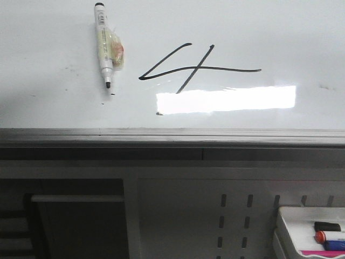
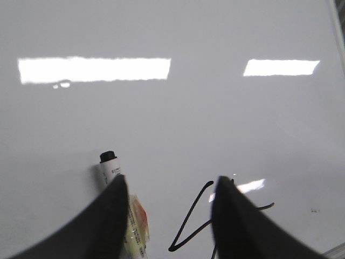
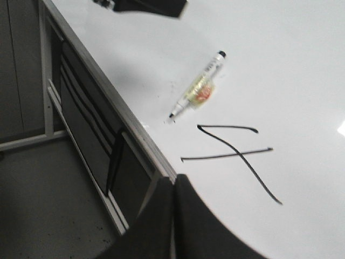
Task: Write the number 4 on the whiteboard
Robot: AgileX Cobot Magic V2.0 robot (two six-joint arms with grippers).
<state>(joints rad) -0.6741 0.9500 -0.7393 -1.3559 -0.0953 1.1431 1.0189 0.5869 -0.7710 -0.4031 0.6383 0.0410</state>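
One number 4 (image 1: 197, 67) mid-whiteboard (image 1: 302, 38) — marker (image 1: 103, 46) just beside.

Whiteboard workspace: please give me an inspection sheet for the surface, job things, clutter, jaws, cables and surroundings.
Surface: whiteboard glossy, lamp glare, small dark smudges.
Job things: number 4 drawn in black; marker lies uncapped beside it, apart from the strokes.
Clutter: tray with spare markers, below the board.
Grippers: left gripper jaws open, holding nothing; right gripper jaws shut, holding nothing.
Cables: nothing seen.
Surroundings: grey edge rail; metal frame underneath.
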